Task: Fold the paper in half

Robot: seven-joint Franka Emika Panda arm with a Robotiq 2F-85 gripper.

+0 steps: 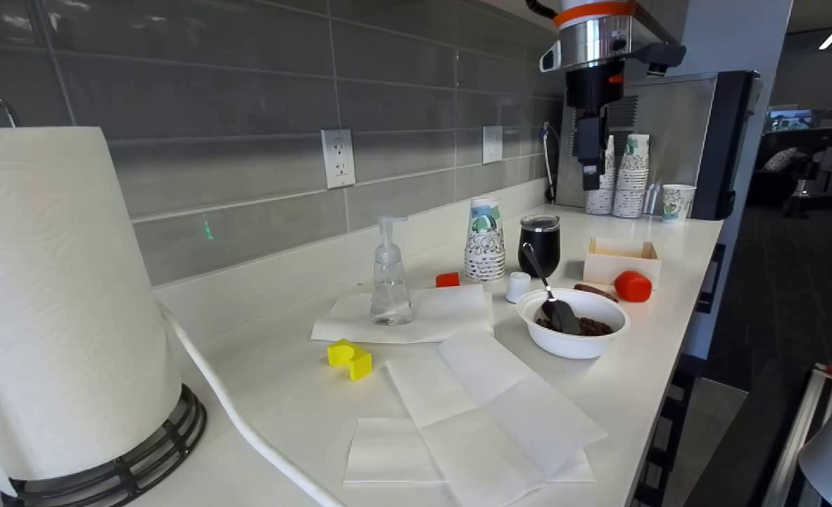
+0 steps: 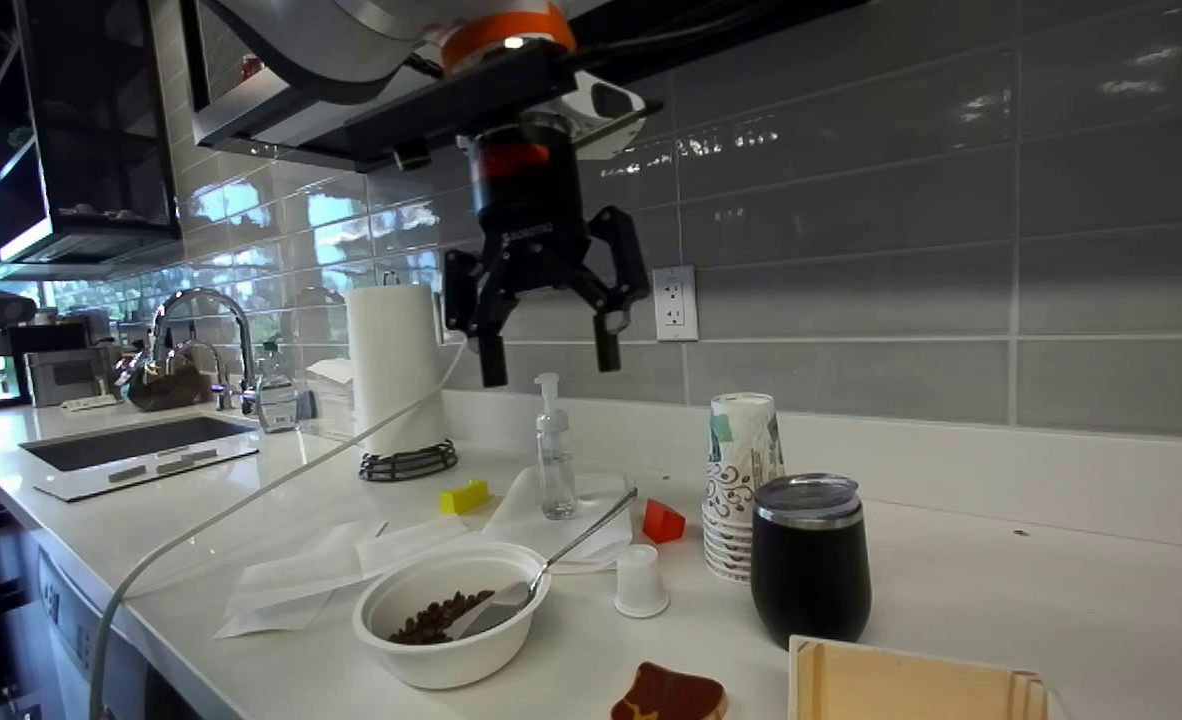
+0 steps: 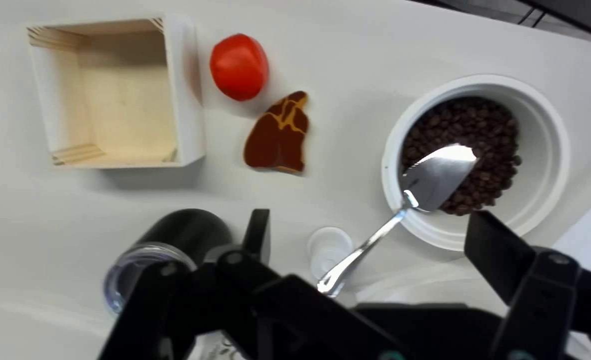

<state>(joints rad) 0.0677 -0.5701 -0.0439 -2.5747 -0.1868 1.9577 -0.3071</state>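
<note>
2 fingers [image 2: 492, 362] of my gripper [image 2: 549, 352] stand well apart, so it is released, hanging above the counter [image 3: 345, 50]. Below it, my wrist view has a black tumbler [image 3: 193, 230], a small white cup [image 3: 328, 246] and a spoon [image 3: 438, 176] leaning in a white bowl [image 3: 536, 160] of brown beans [image 3: 490, 132]. Near the bowl, in an exterior view, I have the paper [image 1: 486, 415] spread out, 2 creases crossing it, lying over another white sheet [image 1: 388, 451]. Farther out, 1 yellow block [image 1: 350, 359] sits near the soap bottle [image 1: 391, 285], which stands on a separate sheet [image 1: 451, 310]; then comes the paper-towel roll [image 1: 71, 303].
</note>
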